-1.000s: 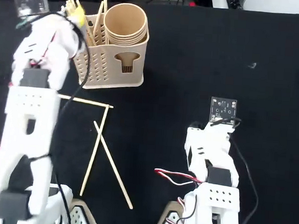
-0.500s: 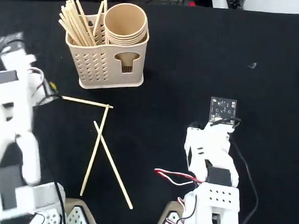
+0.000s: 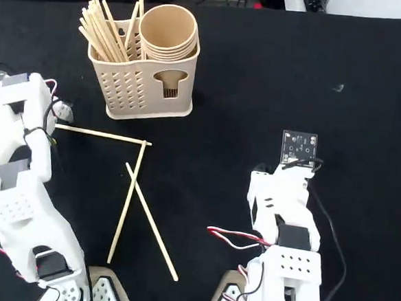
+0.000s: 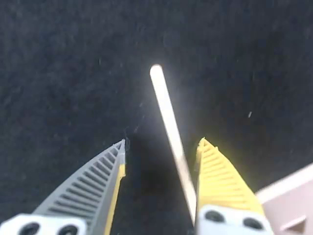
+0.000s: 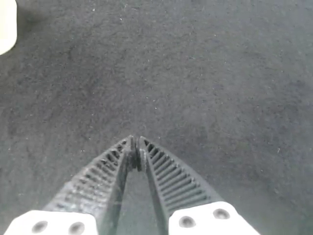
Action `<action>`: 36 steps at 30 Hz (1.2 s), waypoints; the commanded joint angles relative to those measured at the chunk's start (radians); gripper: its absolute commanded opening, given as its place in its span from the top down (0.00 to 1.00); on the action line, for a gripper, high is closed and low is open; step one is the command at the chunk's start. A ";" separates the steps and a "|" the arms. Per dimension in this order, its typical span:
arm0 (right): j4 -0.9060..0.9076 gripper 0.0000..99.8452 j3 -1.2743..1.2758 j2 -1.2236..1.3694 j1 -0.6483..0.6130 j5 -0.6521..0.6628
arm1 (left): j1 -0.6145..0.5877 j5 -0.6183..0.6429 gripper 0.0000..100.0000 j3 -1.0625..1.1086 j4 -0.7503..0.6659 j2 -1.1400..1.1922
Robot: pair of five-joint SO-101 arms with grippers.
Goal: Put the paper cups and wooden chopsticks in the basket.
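Our left gripper [image 4: 162, 142] has jaws apart, the chopstick [image 4: 165, 110] end nearer the yellow one. We centre it btw. both, then close gently.

So: one basket [image 3: 149, 92], one stack of paper cups [image 3: 167, 31] (can't tell how many), a thick bundle of chopsticks [image 3: 102, 33] inside, three loose chopsticks [image 3: 127, 202] on the table [image 3: 275, 73].

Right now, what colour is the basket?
The basket is beige, clearest in the high view.
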 commanded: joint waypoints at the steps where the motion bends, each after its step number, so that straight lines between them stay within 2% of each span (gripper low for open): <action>1: -0.025 0.99 -0.028 -0.019 -0.011 0.002 | -0.005 0.031 0.77 -0.128 0.006 0.037; 7: -0.025 0.99 -0.030 -0.019 -0.011 0.002 | -0.013 0.031 0.77 -0.191 0.014 0.143; 12: -0.025 0.99 -0.030 -0.019 -0.011 0.003 | -0.013 0.031 0.78 -0.245 0.121 0.180; 16: -0.025 0.99 -0.028 -0.019 -0.011 0.003 | -0.013 0.026 0.96 -0.337 0.247 0.180; 17: -0.025 0.99 -0.028 -0.019 -0.011 0.003 | -0.013 0.021 0.98 -0.361 0.276 0.180; 19: -0.025 0.99 -0.028 -0.019 -0.011 0.003 | -0.005 0.021 0.95 -0.406 0.331 0.180; 25: -0.025 0.99 -0.028 -0.019 -0.011 0.003 | -0.007 0.023 0.97 -0.499 0.416 0.180; 33: -0.025 0.99 -0.028 -0.019 -0.011 0.003 | -0.012 -0.021 0.97 -0.510 0.423 0.187; 36: -0.025 0.99 -0.028 -0.019 -0.011 0.003 | -0.004 -0.021 0.97 -0.595 0.431 0.180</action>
